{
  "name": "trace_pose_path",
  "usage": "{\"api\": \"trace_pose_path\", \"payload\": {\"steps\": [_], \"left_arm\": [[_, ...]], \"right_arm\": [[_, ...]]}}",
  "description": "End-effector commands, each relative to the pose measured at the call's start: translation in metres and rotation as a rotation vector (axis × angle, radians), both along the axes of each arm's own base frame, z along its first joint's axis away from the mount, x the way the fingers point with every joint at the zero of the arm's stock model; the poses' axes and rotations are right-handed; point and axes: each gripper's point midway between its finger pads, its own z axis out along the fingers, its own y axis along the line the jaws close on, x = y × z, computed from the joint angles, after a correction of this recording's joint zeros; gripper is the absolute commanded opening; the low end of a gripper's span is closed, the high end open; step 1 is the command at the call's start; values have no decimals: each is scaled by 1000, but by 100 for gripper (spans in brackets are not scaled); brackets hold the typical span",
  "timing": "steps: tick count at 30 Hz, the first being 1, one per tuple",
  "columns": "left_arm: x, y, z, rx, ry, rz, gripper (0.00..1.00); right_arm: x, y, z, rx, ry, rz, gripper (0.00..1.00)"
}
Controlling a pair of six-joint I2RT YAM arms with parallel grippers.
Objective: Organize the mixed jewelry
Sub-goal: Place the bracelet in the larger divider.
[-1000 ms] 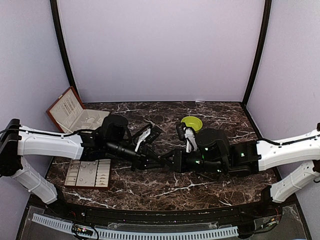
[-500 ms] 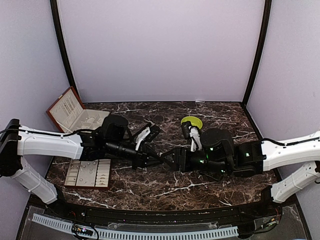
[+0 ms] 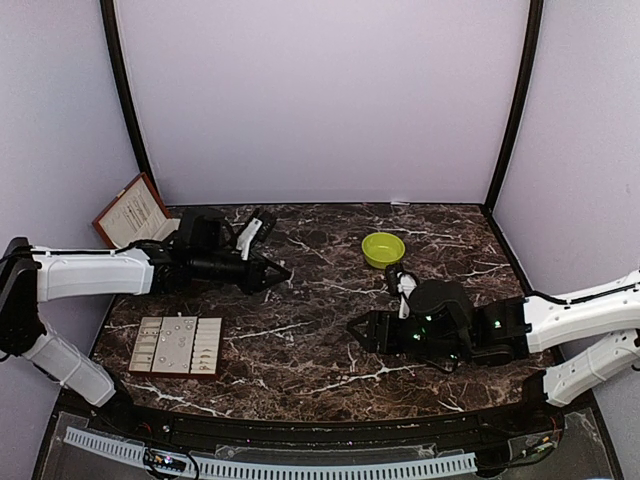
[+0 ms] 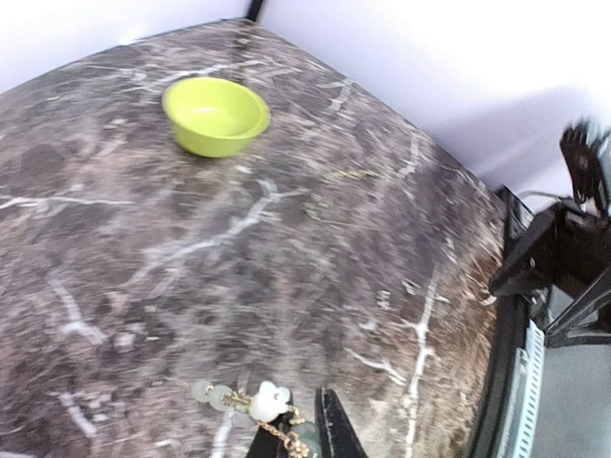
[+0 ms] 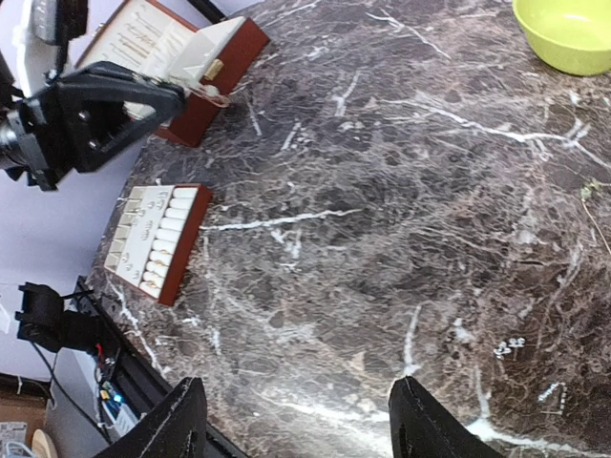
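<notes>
Gold-chained jewelry piece [image 4: 267, 402], pale-beaded, hangs pinched in the narrow-shut left tool [image 3: 284, 271] above the surface [image 3: 330, 250] at centre-left of the top view, the cream tray [image 3: 178, 345] lying toward lower left, nearer this arm than the wide, empty right tool [image 5: 301, 405].

**Robotics laboratory test cell, seen from above.** Plain pale lavender wall panels [image 3: 320, 100] close the left, far and right sides. They meet at black vertical corner posts [image 3: 125, 100], forming a bare three-sided enclosure. The work surface is a dark brown marble-patterned tabletop [image 3: 320, 330] that fills the cell. A white-and-black jointed left robot arm [image 3: 90, 275] and a matching right robot arm [image 3: 580, 315] reach in from the near corners. Along the near edge runs a white perforated cable strip [image 3: 300, 468] with a small exposed circuit board [image 3: 165, 460] and loose wiring.
</notes>
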Motion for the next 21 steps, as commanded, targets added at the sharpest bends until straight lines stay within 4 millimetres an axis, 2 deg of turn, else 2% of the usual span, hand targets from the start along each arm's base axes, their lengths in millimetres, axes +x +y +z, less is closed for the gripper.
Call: {"api": "trace_pose_path", "payload": {"steps": [1,8,15,19,21], "left_arm": [[31,31,34,-36,-54,122,0],[81,98,44,39,-139,303,0],[123,176,47,58,-122,525,0],[140,226,42,34,-75,644,0],[145,246,40,21,-59,689,0]], "right_arm": [[9,-14,-13,44,19,-58,67],[12,-32,-32,42,37,-99,67],[11,-57,-34,71,36,-158,70],[11,-69,-31,103,30,-187,71],[10,-73,-30,113,30,-198,71]]}}
